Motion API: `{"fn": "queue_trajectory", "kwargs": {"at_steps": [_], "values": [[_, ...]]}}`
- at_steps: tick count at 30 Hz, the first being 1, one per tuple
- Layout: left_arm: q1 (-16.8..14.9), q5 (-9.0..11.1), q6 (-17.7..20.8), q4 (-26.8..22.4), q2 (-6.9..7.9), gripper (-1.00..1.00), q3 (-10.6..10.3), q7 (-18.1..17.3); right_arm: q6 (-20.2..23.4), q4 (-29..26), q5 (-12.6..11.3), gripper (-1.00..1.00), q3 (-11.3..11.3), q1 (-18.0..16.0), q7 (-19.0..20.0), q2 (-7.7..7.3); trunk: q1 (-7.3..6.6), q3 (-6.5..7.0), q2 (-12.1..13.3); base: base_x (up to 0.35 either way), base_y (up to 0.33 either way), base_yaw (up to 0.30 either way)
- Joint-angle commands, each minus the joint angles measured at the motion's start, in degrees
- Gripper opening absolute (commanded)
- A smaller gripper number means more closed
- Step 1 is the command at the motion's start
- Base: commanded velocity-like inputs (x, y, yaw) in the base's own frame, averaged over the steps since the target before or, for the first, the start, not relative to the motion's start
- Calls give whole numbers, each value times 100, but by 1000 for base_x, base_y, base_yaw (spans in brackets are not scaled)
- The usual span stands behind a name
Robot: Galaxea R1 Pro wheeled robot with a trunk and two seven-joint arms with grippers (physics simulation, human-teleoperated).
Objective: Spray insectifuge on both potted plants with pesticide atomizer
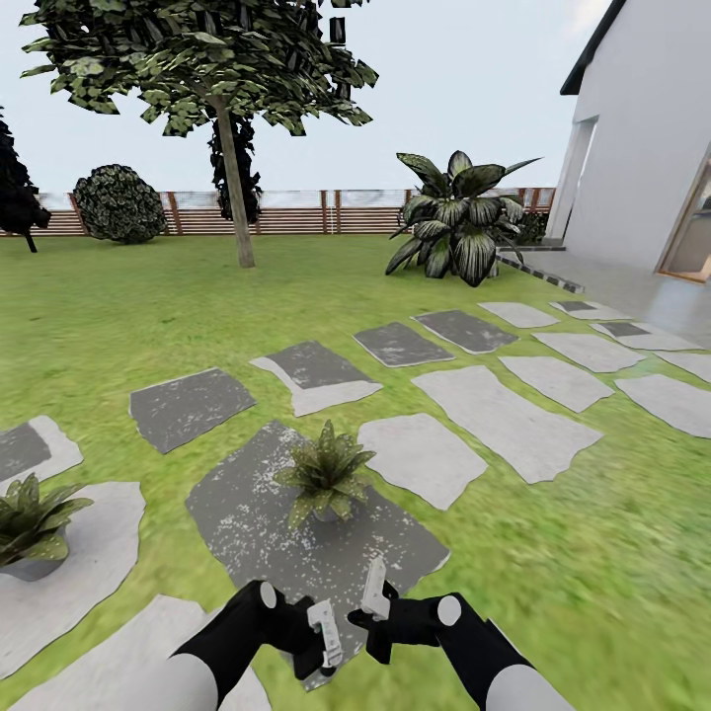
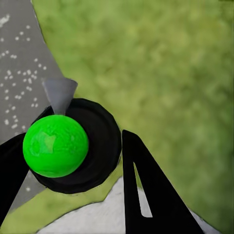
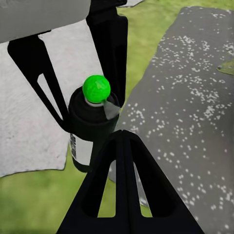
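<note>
The pesticide atomizer [image 2: 73,146] is a dark bottle with a bright green round cap and a grey nozzle; my left gripper [image 2: 73,139] is shut on it. In the right wrist view the atomizer [image 3: 90,126] shows its white label between the left gripper's black fingers [image 3: 109,48]. My right gripper [image 3: 122,134] is shut on nothing, just beside the bottle. In the head view the left gripper [image 1: 321,637] and right gripper [image 1: 375,592] hang close together over a dark, white-speckled stone [image 1: 247,513]. One potted plant [image 1: 326,474] stands on that stone just ahead. The other potted plant [image 1: 30,523] sits at far left.
Grey and pale stepping stones [image 1: 513,420] run across the lawn towards a house [image 1: 642,148] at right. A big striped broad-leaved plant [image 1: 459,222], a tree [image 1: 237,188], a round bush [image 1: 118,202] and a slatted fence [image 1: 296,212] stand at the back.
</note>
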Motion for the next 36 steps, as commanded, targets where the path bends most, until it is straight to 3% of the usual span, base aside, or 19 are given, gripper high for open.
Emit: {"fn": "queue_trajectory", "kwargs": {"at_steps": [1,7,14,31,36], "values": [[-1,-10,35,-12,-11,-100,-7,-21,-24,-4,48,-100,-49,-3,31,8,-1,-6,-2,0,0,0],[7,-4,33,-12,-48,-100,2,-7,-24,-3,48,-100,-49,-3,31,8,-1,-6,-2,0,0,0],[8,211,25,-4,-82,-100,2,-6,-24,-4,48,-100,-49,-3,31,8,-1,-6,-2,0,0,0],[16,227,16,84,-153,-100,-6,-2,-24,-4,48,-100,-49,-3,30,8,-1,-6,-2,0,0,0],[17,229,16,90,-190,-100,-6,173,-24,0,48,-100,-49,-3,26,8,-1,-6,-2,0,0,0]]}}
